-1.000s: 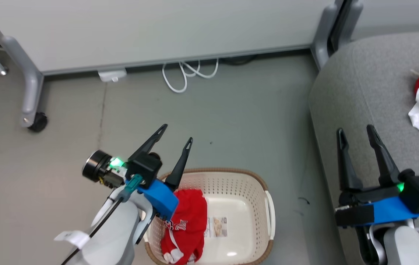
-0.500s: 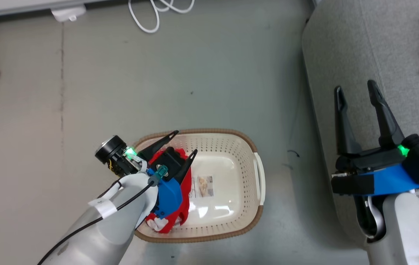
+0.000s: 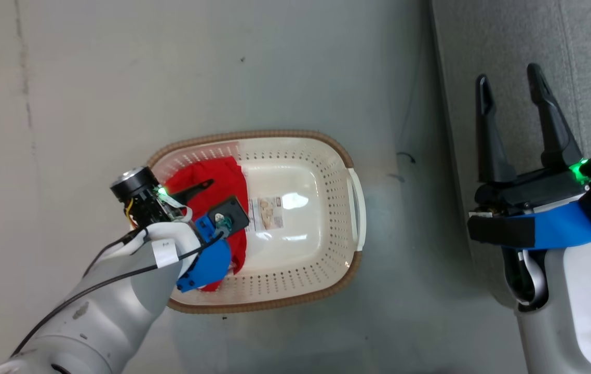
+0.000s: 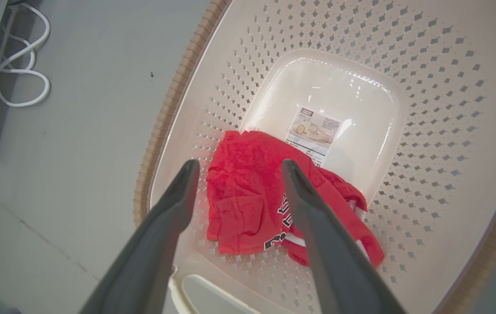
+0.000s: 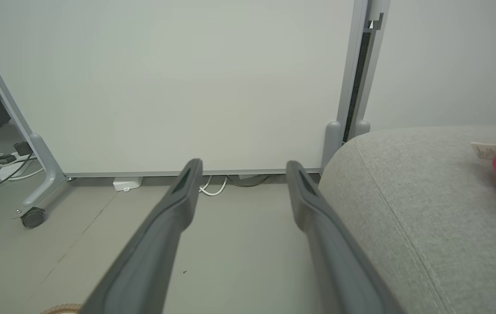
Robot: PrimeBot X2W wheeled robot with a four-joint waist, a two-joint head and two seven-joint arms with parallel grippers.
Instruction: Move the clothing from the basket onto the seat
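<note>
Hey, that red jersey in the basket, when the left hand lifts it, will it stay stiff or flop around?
Probably floppy: the red jersey lies crumpled in soft folds, so it should drape and dangle from the open left hand. Likely light, being thin, mesh-looking fabric. A trailing edge might drag on the basket wall it lies against.

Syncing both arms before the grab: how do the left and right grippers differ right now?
The left gripper points down into the basket; the right gripper hovers outside it, by the edge of the seat. The left gripper's jaws frame the red garment; the right gripper's jaws have nothing between them. Both are open, holding nothing.
</note>
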